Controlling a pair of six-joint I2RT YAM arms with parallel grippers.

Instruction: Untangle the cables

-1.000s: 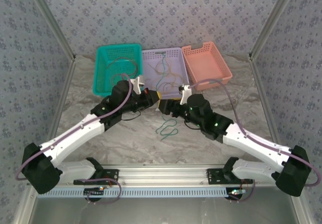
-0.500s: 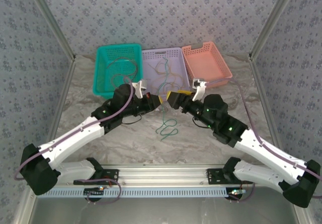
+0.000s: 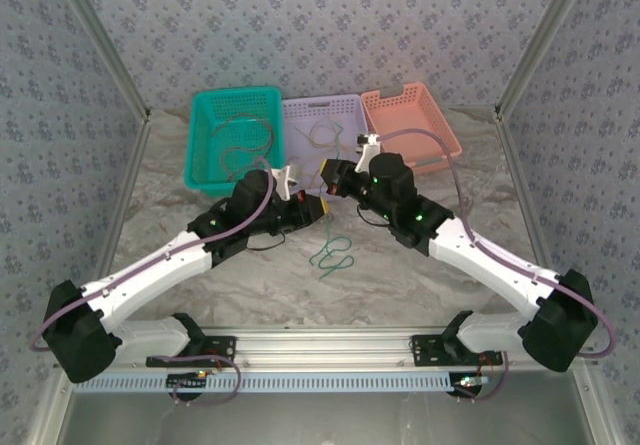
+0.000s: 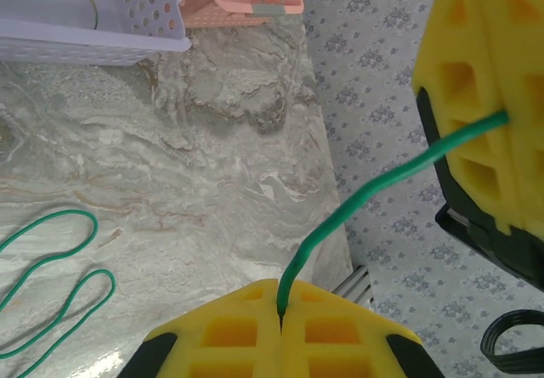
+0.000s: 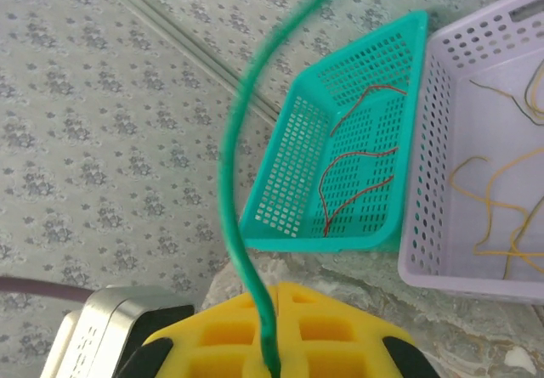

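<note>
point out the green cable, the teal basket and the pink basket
green cable [image 4: 367,196], left wrist view, middle of the raised strand
teal basket [image 3: 236,93], top external view, far rim
pink basket [image 3: 408,117], top external view, bare floor
</note>
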